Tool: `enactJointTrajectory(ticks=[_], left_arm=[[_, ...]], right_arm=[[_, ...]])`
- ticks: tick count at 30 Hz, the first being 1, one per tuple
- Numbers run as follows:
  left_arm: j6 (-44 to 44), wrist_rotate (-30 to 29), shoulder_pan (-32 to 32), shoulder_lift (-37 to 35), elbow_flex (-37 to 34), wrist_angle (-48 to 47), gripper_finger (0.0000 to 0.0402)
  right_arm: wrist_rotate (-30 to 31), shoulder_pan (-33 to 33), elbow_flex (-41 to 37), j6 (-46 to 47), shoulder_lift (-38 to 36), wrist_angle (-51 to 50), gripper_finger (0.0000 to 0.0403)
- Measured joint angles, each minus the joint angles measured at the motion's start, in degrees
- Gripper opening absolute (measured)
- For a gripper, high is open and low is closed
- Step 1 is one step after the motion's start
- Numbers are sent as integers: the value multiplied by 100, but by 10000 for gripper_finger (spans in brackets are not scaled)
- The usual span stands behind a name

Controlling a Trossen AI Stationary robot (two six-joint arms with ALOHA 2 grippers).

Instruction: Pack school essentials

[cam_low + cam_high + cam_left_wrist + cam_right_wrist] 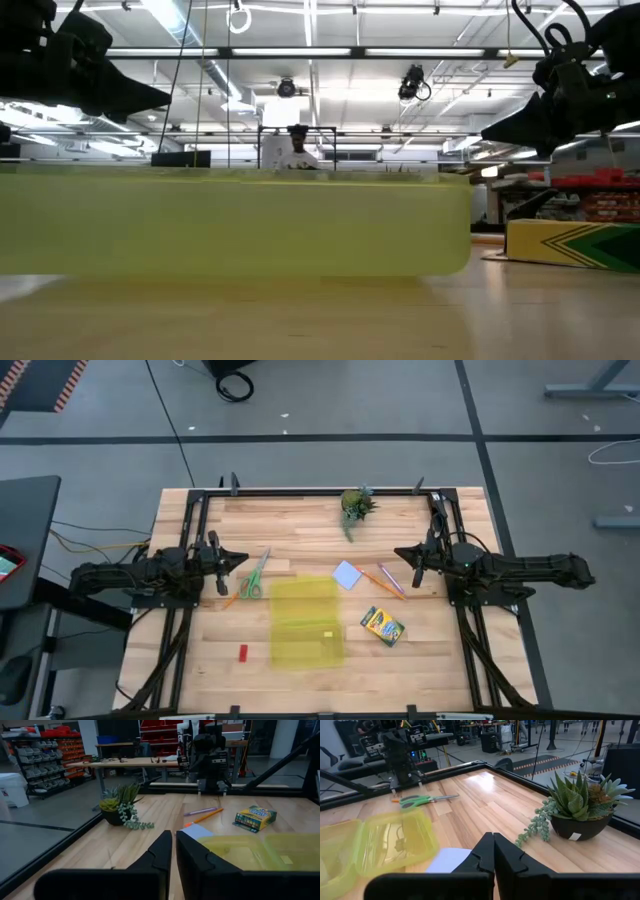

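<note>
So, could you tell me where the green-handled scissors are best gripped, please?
Probably across the slim closed blades, from straight above. The green-handled scissors lie flat on the wooden table, handles toward the front edge, blades pointing away. The left gripper is nearest.

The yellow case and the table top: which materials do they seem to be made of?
The yellow case looks like thin translucent plastic: the table shows through it and its surface shines. The table top looks like pale wood in glued strips, with visible grain and a light sheen, probably varnished. Both grippers wait at the sides.
</note>
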Motion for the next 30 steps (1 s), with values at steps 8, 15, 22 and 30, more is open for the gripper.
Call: enactJointTrajectory(ticks=[8,15,22,30], left_arm=[[-2,0,0,0,0,1,23],[-2,0,-1,-1,-1,2,33],[-1,0,-1,-1,0,1,35],[1,0,-1,-2,-2,4,29]], right_arm=[[0,0,-2,0,-1,0,8],[0,0,-6,0,0,46,8],[128,-45,8,892,-2,685,8],[-39,-70,354,1967,107,599,8]])
